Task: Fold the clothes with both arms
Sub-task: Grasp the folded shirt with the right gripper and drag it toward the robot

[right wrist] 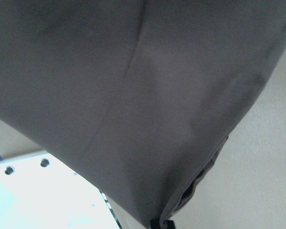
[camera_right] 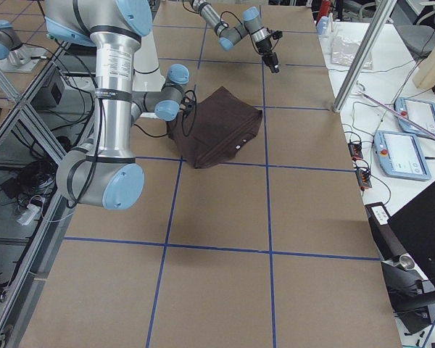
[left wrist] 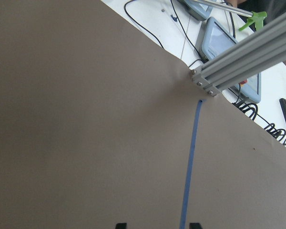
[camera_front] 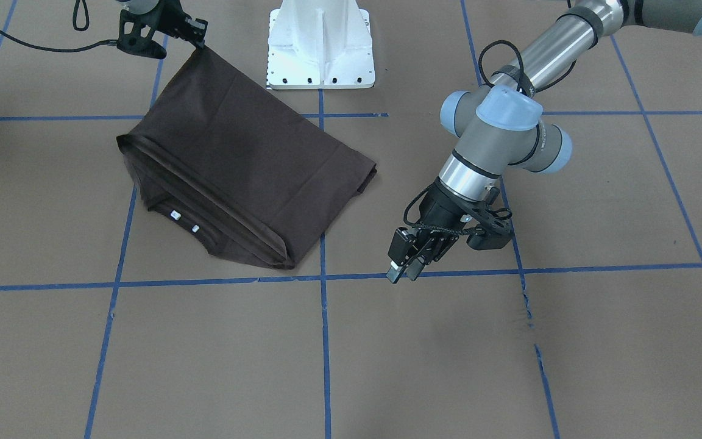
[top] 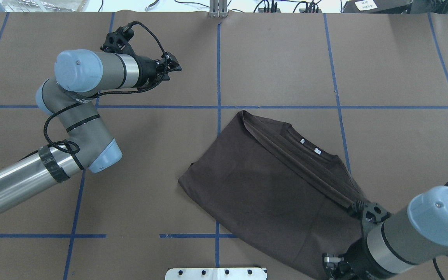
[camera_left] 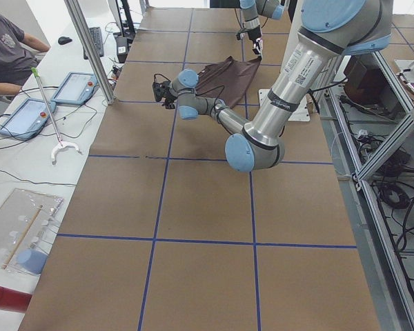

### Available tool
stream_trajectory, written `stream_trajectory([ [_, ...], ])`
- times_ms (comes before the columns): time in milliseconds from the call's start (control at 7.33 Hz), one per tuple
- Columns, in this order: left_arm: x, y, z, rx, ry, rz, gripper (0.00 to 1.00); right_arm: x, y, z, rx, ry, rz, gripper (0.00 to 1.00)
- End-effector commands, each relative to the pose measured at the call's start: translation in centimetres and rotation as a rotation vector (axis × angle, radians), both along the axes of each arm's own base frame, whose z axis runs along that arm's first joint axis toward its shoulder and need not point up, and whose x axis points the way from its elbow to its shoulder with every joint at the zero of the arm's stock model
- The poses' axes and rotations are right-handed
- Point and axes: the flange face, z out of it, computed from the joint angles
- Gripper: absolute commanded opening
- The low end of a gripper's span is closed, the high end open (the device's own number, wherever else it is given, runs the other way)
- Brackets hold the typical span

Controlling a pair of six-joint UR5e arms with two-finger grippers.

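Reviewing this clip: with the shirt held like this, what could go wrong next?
Only the right claw grips the T-shirt, by one raised corner; the cloth might slip out or the fold skew.
The left claw is open over bare table, apart from the shirt, so nothing steadies the other side.
The raised corner hangs close to the white pedestal and could catch on it.

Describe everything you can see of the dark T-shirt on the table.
The T-shirt is dark brown, of soft matte cloth, folded over itself into a rough wedge. Its ribbed round collar faces up at one end, with two small white tags inside. Most of it lies flat on the brown table. One corner is raised off the surface, pinched in the right tool, so the cloth slopes up to it. The left tool is apart from it and empty.
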Motion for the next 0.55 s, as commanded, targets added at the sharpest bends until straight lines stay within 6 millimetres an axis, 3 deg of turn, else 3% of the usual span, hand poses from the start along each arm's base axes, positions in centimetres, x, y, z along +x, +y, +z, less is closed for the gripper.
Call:
stream_trajectory([
  [0, -1.8, 3.9, -0.6, -0.003, 0.052, 0.035, 0.58, 0.3, 0.6, -0.6, -0.001, -0.012, -0.013, 1.00],
  [136, -1.4, 9.3, -0.3, -0.046, 0.061, 0.092, 0.58, 2.1, -1.9, -1.7, 0.002, -0.036, 0.055, 1.00],
  [273, -1.4, 13.7, -1.7, -0.110, 0.056, 0.134, 0.58, 4.3, -6.1, -3.4, 0.018, -0.078, 0.175, 1.00],
  [409, 1.2, 18.7, -2.6, -0.194, -0.009, 0.162, 0.58, 5.2, -9.4, -4.3, 0.035, -0.097, 0.272, 1.00],
])
